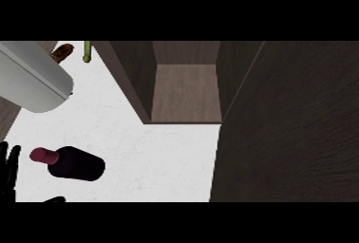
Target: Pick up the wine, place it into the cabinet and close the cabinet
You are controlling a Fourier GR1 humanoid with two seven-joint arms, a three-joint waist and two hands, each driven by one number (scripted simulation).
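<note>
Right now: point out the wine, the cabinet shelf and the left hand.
wine (76, 164), head view, dark body.
cabinet shelf (186, 92), head view, bare middle of the board.
left hand (8, 173), head view, fingers at left edge.

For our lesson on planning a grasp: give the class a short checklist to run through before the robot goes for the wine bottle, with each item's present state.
1. Wine bottle in view on the white counter: ok.
2. Cabinet open, its shelf bare where visible: ok.
3. Cabinet door swung clear of the opening: ok.
4. Counter between bottle and cabinet free of obstacles: ok.
5. Left hand near the bottle, at the view's left edge, fingers straight, not yet holding it: ok.
6. Right hand ready: cannot tell, it is out of view.
</note>
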